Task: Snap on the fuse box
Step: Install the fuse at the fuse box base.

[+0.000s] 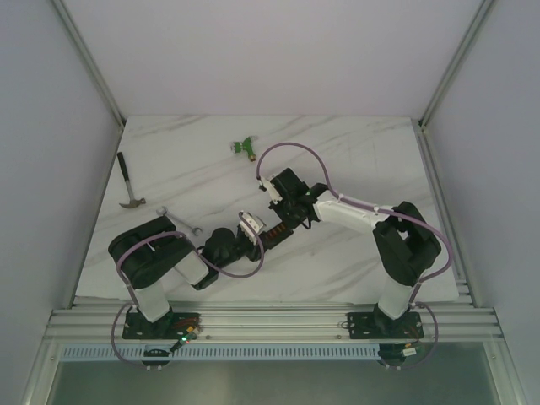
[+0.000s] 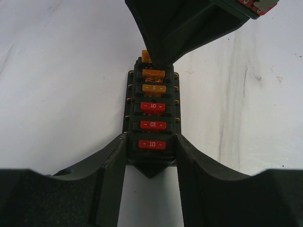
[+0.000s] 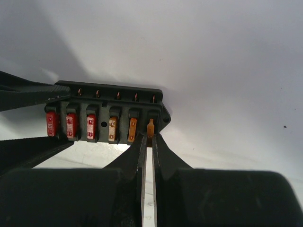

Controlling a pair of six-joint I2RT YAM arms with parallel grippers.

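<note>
Nearest the front edge, the left gripper [image 2: 151,146] is clamped on the near end of the fuse box [image 2: 152,106], with one finger pressed against each long side. The black block sits about mid-desk, a little toward the arms. It is low against the white marbled desk [image 1: 354,160], though I cannot tell whether it rests on it. Along its top face runs a single row of fuses. The three red fuses [image 2: 152,125] are closest to the left gripper, and the orange fuses [image 2: 154,88] come after them. At the far end the right gripper [image 3: 148,138] comes down from the other side. Its jaws are drawn in to a thin slit and pinch the last orange fuse [image 3: 150,126], which stands taller than its neighbours. Left of the pair a wrench [image 1: 180,220] lies flat. Farther back, near the left edge, there is a hammer [image 1: 128,187]. Farthest off, a green T-shaped connector [image 1: 245,147] sits well apart from everything else.
</note>
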